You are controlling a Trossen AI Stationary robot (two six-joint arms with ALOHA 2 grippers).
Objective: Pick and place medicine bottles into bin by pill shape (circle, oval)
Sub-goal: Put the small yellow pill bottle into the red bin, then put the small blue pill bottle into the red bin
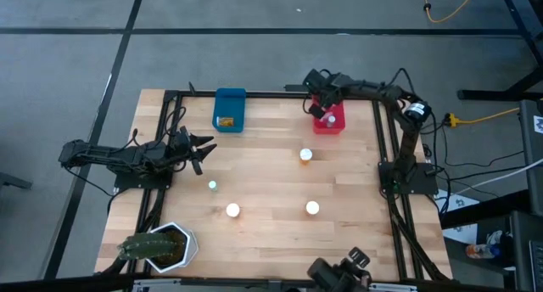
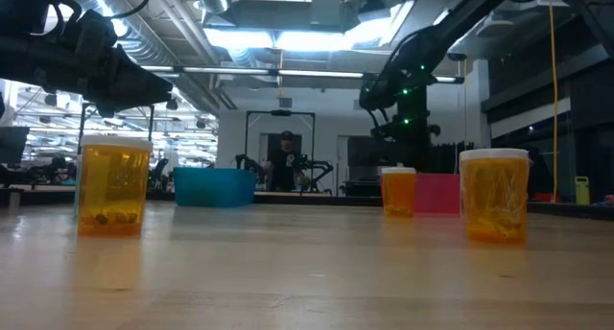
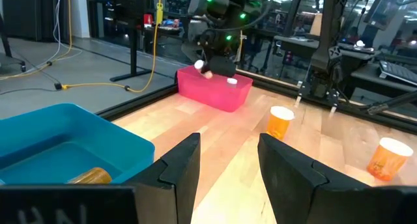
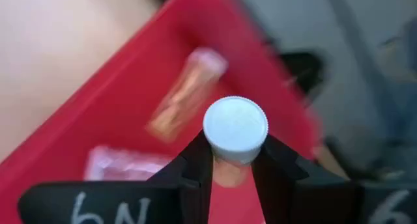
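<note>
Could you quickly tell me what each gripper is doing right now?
Left gripper: open, empty, near the blue bin.
Right gripper: shut on a white-capped bottle over the red bin.

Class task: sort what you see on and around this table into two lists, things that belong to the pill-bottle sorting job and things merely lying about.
Belongs to the job:
red bin
blue bin
bottle in right tool
loose bottles, e.g.
right tool
left tool

Just lying about:
potted plant
yellow cable

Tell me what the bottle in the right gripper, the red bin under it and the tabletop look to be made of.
Bottle held by the right gripper: ridged matte white cap, likely plastic; its body is mostly hidden. Red bin: smooth, uniformly coloured, probably moulded plastic. Tabletop: pale wood in jointed strips with visible grain, like butcher block, with a low sheen.
</note>
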